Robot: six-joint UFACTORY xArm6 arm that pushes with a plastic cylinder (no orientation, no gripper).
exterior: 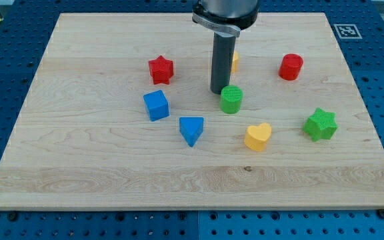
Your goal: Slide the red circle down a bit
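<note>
The red circle [291, 67] is a short red cylinder at the view's upper right of the wooden board [79, 167]. My tip [219, 91] is the lower end of the dark rod near the board's upper middle. It stands well to the left of the red circle and a little lower, just up-left of the green circle [231, 99], close to it; I cannot tell whether they touch.
A red star [161, 69] lies left of the rod. A yellow block [235, 62] is mostly hidden behind the rod. A blue cube [156, 105], a blue triangle [192, 129], a yellow heart [258, 137] and a green star [321, 124] lie lower down.
</note>
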